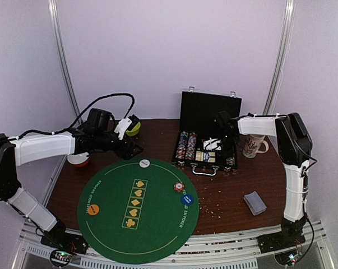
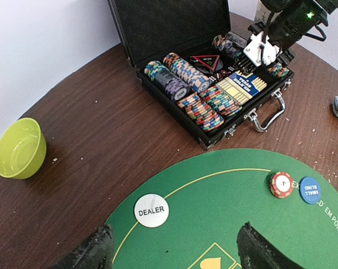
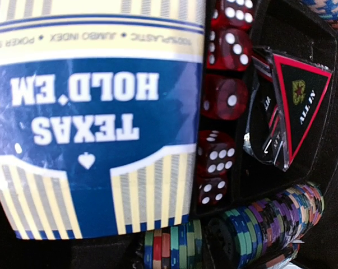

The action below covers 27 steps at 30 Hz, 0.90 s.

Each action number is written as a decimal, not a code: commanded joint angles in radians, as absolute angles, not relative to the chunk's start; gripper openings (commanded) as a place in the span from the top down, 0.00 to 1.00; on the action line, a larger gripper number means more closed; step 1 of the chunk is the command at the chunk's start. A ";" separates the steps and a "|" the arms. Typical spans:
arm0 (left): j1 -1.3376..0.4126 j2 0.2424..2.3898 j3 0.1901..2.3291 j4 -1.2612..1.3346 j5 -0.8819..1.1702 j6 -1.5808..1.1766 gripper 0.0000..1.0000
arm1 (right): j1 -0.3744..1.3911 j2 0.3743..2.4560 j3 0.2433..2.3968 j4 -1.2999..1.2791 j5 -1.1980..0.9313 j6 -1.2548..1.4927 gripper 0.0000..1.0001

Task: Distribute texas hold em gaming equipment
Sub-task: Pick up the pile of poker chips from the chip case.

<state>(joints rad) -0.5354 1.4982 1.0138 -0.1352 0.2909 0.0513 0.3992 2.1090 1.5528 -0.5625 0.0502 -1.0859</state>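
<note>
My right gripper [image 2: 262,49] hangs over the Texas Hold'em card box [image 3: 96,123] in the case [image 2: 169,28]; I cannot tell if it is closed. My left gripper [image 2: 175,238] stands open, the dealer button [image 2: 152,210] at 11 o'clock, near.

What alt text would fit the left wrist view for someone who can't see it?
An open black case of chips sits on a brown table, the right tool over its right end. Nearer, a green mat holds a white dealer button, a red chip and a blue small-blind button; a lime bowl stands at left.
</note>
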 commanded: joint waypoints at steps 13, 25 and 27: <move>-0.527 1.470 1.012 -0.114 0.315 0.073 0.21 | 0.400 2.013 1.636 -0.624 0.052 -0.865 1.00; -0.527 1.370 0.946 -0.018 0.411 0.078 0.21 | 0.401 1.810 1.610 -0.511 -0.112 -0.410 1.00; -0.528 1.338 0.930 0.011 0.409 0.064 0.21 | 0.402 1.783 1.602 -0.482 -0.204 -0.274 1.00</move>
